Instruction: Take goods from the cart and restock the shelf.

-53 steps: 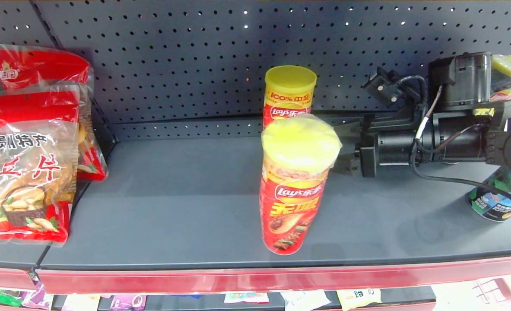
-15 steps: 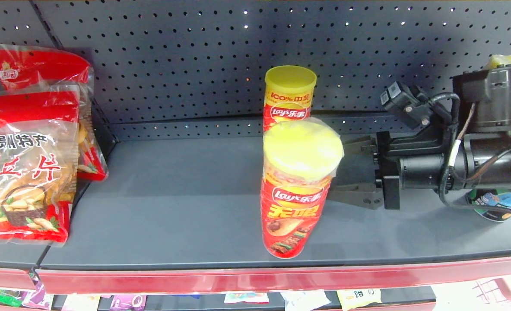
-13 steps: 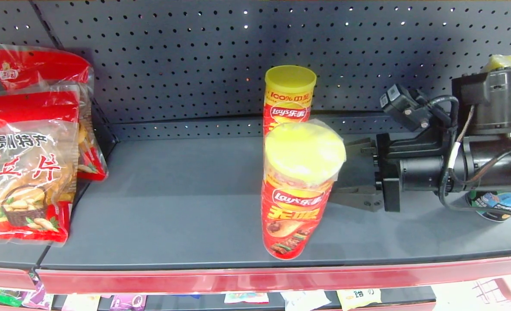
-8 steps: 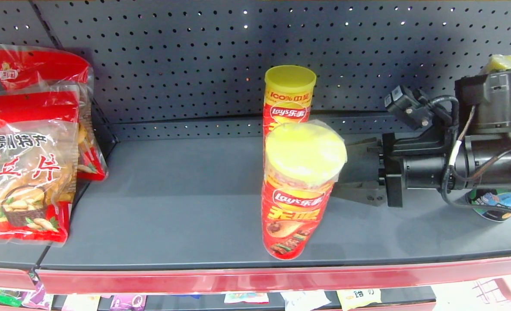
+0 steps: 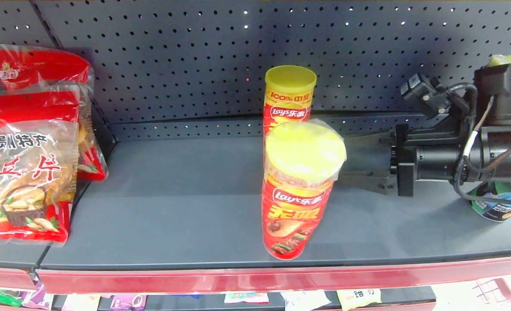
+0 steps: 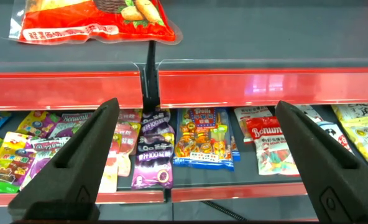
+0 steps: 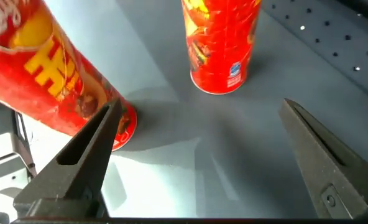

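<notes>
My right gripper [image 7: 201, 109] hangs spread just beside the chip can [image 5: 296, 194] at the front edge of the shelf [image 5: 173, 216]; my left gripper [image 6: 196, 106] is spread too.

2 red snack bags [image 5: 26, 164] stand above candy packets [image 6: 199, 140].

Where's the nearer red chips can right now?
In the head view, the nearer chips can stands upright at the middle of the shelf, near its front edge, directly before the second can, with the open right gripper to its right.
</notes>
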